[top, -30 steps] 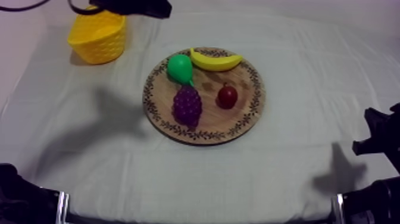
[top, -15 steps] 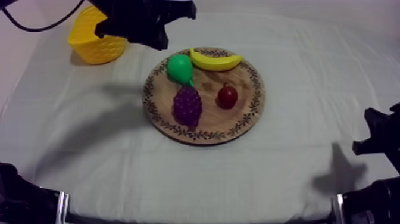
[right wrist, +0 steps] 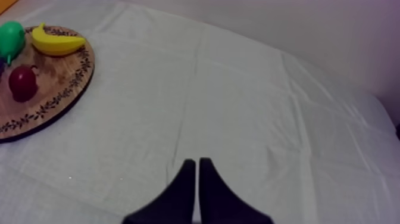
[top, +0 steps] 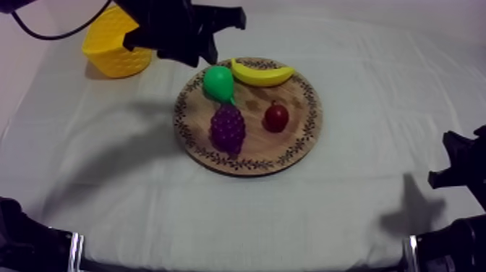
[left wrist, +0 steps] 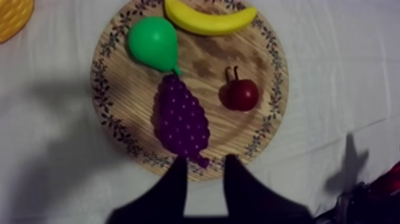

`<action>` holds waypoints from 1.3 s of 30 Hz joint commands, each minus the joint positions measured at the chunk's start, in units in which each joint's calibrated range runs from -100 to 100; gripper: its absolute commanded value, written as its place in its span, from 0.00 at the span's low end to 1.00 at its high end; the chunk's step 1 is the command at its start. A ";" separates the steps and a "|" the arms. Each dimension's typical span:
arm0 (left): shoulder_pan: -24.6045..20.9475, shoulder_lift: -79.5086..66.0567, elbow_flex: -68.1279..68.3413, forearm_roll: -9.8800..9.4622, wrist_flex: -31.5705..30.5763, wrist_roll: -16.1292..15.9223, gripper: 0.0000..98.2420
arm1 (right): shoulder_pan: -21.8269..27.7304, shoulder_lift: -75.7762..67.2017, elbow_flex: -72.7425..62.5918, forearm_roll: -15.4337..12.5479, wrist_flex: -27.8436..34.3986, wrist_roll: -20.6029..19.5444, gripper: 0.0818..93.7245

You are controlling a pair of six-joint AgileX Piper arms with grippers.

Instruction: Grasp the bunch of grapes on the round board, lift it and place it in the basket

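While the left gripper (left wrist: 205,165) hangs apart near the board (left wrist: 208,59), the grapes (left wrist: 181,119) seem light, bumpy; pinch their wide middle.

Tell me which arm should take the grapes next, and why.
Left. The left gripper hangs open over the wooden board, right by the bunch of grapes, and the yellow basket is on the left side. The right gripper sits shut over bare cloth, off the board.
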 commanded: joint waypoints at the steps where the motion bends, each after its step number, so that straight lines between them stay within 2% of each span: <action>1: -0.27 -0.14 1.24 0.14 -1.05 0.00 0.65 | 0.01 0.02 -0.01 0.00 0.03 0.00 0.00; 3: -0.62 -0.26 2.54 0.32 -2.39 0.17 0.79 | 0.01 0.02 -0.01 0.00 0.03 0.00 0.00; 5: -0.88 -0.32 3.60 0.57 -3.92 -0.12 0.88 | 0.01 0.02 -0.01 0.00 0.03 0.00 0.00; 9: -1.21 -0.34 4.76 0.75 -6.35 -0.58 0.95 | 0.01 0.02 -0.01 0.00 0.03 0.00 0.00; 22: -1.66 3.61 6.39 1.18 -10.20 -1.20 0.96 | 0.01 0.02 -0.01 0.00 0.03 0.00 0.00; 31: -2.39 10.78 9.30 4.04 -17.62 -3.78 0.94 | 0.01 0.02 -0.01 0.00 0.03 0.00 0.00; 39: -2.40 18.16 7.05 5.52 -19.47 -5.23 0.93 | 0.01 0.02 -0.01 0.00 0.03 0.00 0.00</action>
